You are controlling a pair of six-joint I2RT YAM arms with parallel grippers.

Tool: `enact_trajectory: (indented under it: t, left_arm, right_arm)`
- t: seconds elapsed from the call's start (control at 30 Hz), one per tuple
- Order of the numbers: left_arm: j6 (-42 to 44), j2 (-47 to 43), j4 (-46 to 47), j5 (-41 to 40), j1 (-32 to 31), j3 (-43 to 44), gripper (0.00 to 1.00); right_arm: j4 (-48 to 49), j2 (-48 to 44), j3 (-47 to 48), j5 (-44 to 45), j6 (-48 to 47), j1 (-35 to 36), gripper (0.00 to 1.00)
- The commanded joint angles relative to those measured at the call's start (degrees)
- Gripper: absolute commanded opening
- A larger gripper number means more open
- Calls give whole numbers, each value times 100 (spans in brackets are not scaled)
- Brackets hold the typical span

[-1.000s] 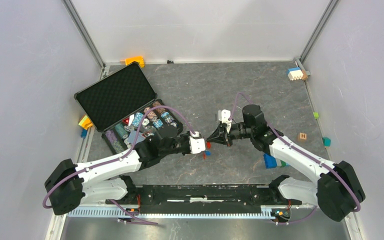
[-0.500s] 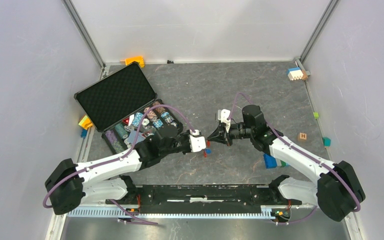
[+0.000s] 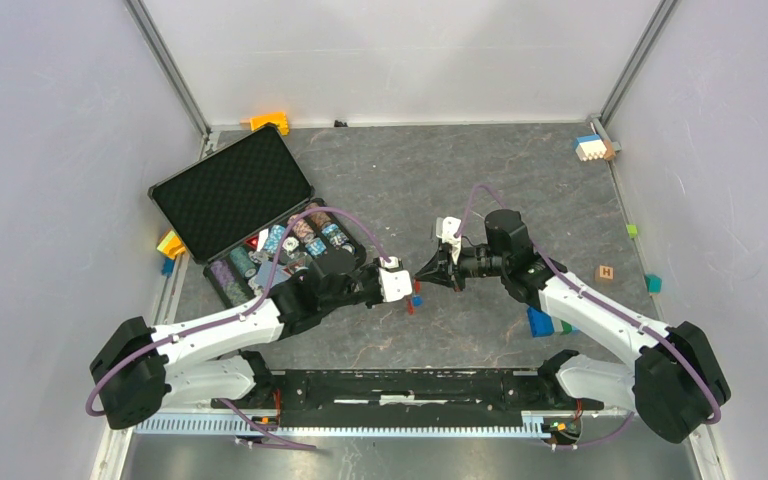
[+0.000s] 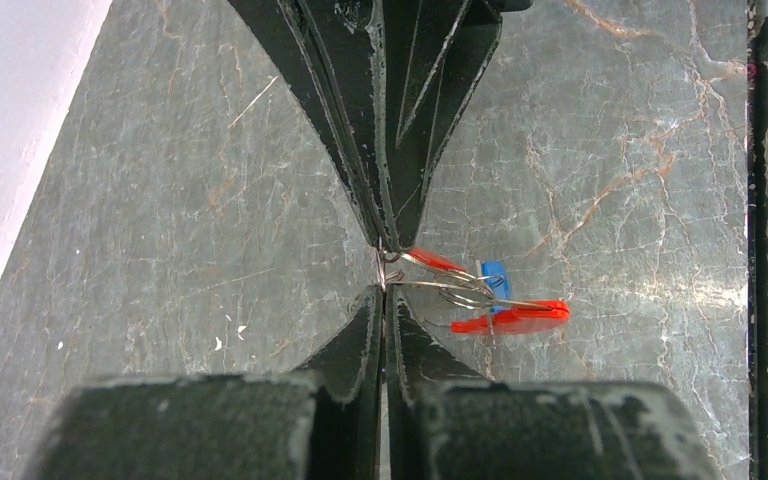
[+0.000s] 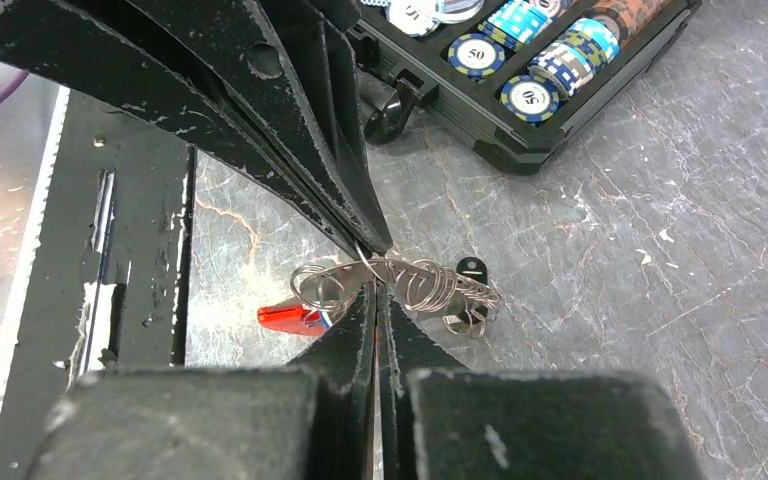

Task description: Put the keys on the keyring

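- top external: the left gripper [image 3: 406, 291] and right gripper [image 3: 428, 272] meet tip to tip above mid-table, the keys [image 3: 415, 300] dangling just below. the pose barely differs from a second ago.
- left wrist: both sets of jaws are pinched closed on the keyring [image 4: 440, 287], with its red clip [image 4: 515, 317] hanging beside.
- right wrist: the wire looks light, springy and slippery, and is best gripped near the coil.

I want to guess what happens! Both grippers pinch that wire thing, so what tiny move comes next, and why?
Probably a slight twist by the right gripper while the left gripper holds. Both are shut tip to tip on the keyring wire, and the red key and blue key sit at its loops, maybe not fully threaded.
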Motion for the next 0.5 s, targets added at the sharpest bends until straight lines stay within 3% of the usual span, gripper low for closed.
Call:
enact_trajectory:
  t: [0.0, 0.47]
  left_arm:
    - [-122, 30, 292, 136, -17, 248, 2]
    - [-55, 73, 240, 131, -34, 281, 2]
  right_arm:
    - [352, -43, 66, -25, 91, -21, 0]
    - [323, 12, 84, -182, 62, -30, 0]
